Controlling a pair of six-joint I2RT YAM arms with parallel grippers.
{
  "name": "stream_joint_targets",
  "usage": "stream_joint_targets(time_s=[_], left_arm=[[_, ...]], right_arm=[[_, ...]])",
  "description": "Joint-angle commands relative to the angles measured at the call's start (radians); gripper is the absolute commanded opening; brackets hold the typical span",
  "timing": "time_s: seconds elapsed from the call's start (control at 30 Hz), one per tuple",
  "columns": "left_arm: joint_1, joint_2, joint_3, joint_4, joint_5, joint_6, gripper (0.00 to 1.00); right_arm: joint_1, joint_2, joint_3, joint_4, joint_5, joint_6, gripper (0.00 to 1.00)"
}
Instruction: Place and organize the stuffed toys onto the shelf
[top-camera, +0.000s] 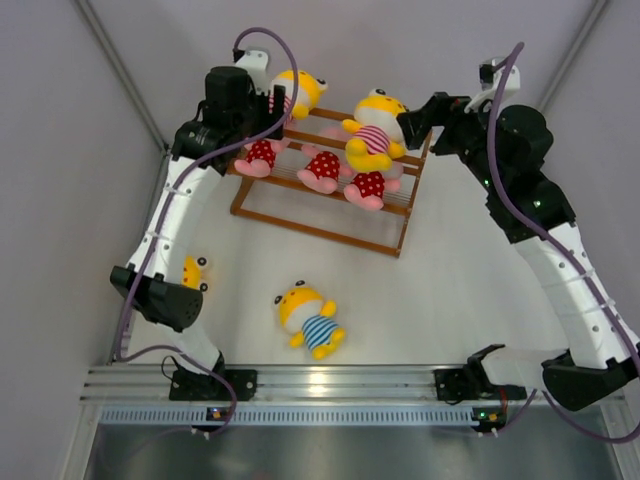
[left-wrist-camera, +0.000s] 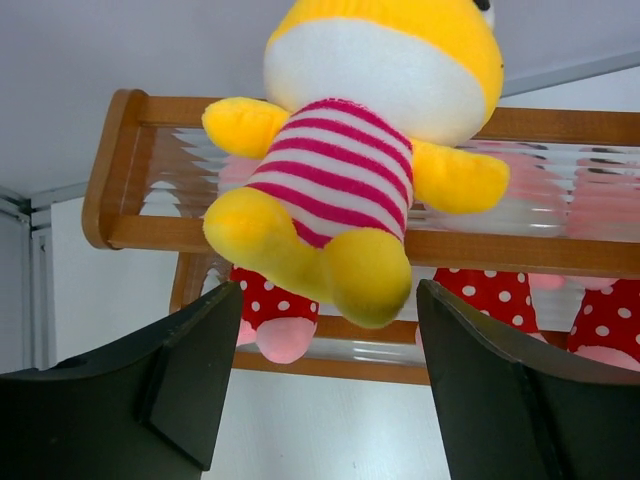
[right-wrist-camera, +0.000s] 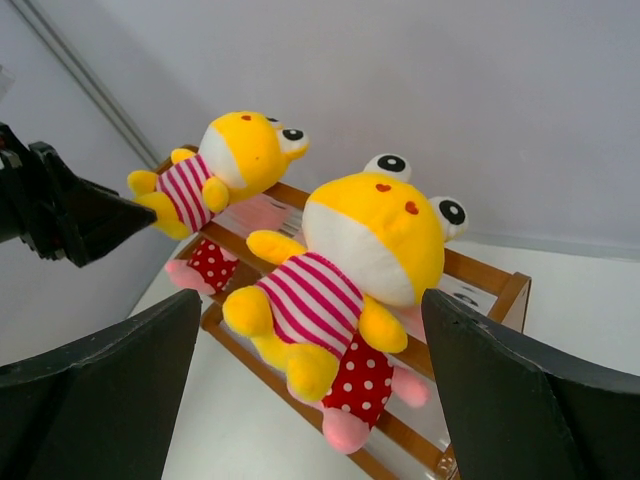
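Blue-striped toy (top-camera: 312, 322) lies flat on table (top-camera: 450, 290), head far-left, feet near-right. Left gripper (left-wrist-camera: 330, 295), right gripper (right-wrist-camera: 312, 300): jaws released.

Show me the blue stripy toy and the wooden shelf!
blue-striped toy (top-camera: 319, 331): top external view, on its striped shirt.
shelf (left-wrist-camera: 150, 232): left wrist view, on the front wooden rail.

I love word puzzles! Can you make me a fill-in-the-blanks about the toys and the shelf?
The yellow toy on the table has white and ____ stripes.
The top of the shelf holds ____ pink-striped toys.
The pink toys wear red with white ____.
The left gripper and right gripper are both ____.
Missing words: blue, two, dots, open.
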Motion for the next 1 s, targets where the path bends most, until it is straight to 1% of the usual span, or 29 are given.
stream_joint_targets(time_s=[0.0,0.13,0.2,0.23,0.27,0.3,0.33,0.37,0.4,0.43,0.47,0.5,0.53,0.57,0.63,0.67,0.7,0.73,0.77,0.83,0.87,0.93,0.97], left_arm=[[-0.002,-0.096,-0.006,0.054,-0.002,0.015,0.78],[-0.002,-0.164,-0.039,0.054,-0.020,0.070,0.84],[-0.002,-0.229,-0.088,0.054,-0.058,0.121,0.90],[0.000,-0.280,-0.135,0.056,-0.081,0.156,0.92],[-0.002,-0.308,-0.162,0.056,-0.101,0.176,0.93],[0.001,-0.335,-0.192,0.054,-0.139,0.194,0.94],[0.000,-0.368,-0.225,0.053,-0.158,0.213,0.95],[0.001,-0.400,-0.286,0.039,-0.167,0.240,0.95],[0.009,-0.453,-0.309,0.015,-0.166,0.248,0.96],[0.026,-0.483,-0.337,-0.007,-0.158,0.251,0.96],[0.043,-0.536,-0.399,-0.045,-0.161,0.262,0.97],[0.084,-0.561,-0.433,-0.061,-0.167,0.268,0.97],[0.106,-0.590,-0.506,-0.093,-0.167,0.274,0.98],[0.154,-0.645,-0.545,-0.107,-0.161,0.274,0.98],[0.214,-0.697,-0.625,-0.133,-0.123,0.268,0.98],[0.269,-0.746,-0.707,-0.151,-0.086,0.267,0.98],[0.291,-0.770,-0.752,-0.154,-0.074,0.265,0.98],[0.313,-0.790,-0.841,-0.156,-0.069,0.273,0.98],[0.339,-0.820,-0.881,-0.154,-0.071,0.280,0.98],[0.342,-0.840,-0.981,-0.154,-0.074,0.285,0.98],[0.377,-0.848,-1.007,-0.153,-0.066,0.287,0.97],[0.391,-0.851,-1.065,-0.151,-0.048,0.276,0.97],[0.405,-0.848,-1.076,-0.151,-0.031,0.274,0.96]], right_arm=[[-0.004,-0.048,0.005,-0.005,-0.035,-0.047,0.92],[-0.001,-0.072,0.009,-0.065,-0.179,-0.110,0.91],[0.005,-0.088,0.011,-0.134,-0.228,-0.168,0.91],[0.015,-0.101,0.013,-0.192,-0.288,-0.214,0.91],[0.023,-0.106,0.014,-0.223,-0.310,-0.233,0.91],[0.048,-0.111,0.028,-0.254,-0.328,-0.247,0.91],[0.063,-0.114,0.039,-0.292,-0.378,-0.259,0.91],[0.075,-0.111,0.051,-0.326,-0.403,-0.280,0.90],[0.109,-0.111,0.072,-0.394,-0.420,-0.293,0.90],[0.129,-0.112,0.074,-0.424,-0.426,-0.296,0.90],[0.149,-0.117,0.072,-0.447,-0.417,-0.344,0.90],[0.195,-0.120,0.047,-0.484,-0.405,-0.351,0.90],[0.213,-0.130,0.027,-0.492,-0.376,-0.357,0.89],[0.227,-0.137,-0.001,-0.498,-0.362,-0.356,0.89],[0.265,-0.160,-0.099,-0.490,-0.325,-0.353,0.88],[0.278,-0.172,-0.134,-0.481,-0.315,-0.337,0.87],[0.308,-0.183,-0.208,-0.466,-0.305,-0.327,0.88],[0.327,-0.207,-0.248,-0.423,-0.292,-0.313,0.87],[0.342,-0.215,-0.324,-0.401,-0.284,-0.279,0.87],[0.396,-0.227,-0.400,-0.340,-0.267,-0.261,0.87],[0.411,-0.223,-0.432,-0.322,-0.256,-0.257,0.87],[0.454,-0.206,-0.516,-0.294,-0.255,-0.259,0.87],[0.463,-0.201,-0.573,-0.244,-0.264,-0.260,0.87]])
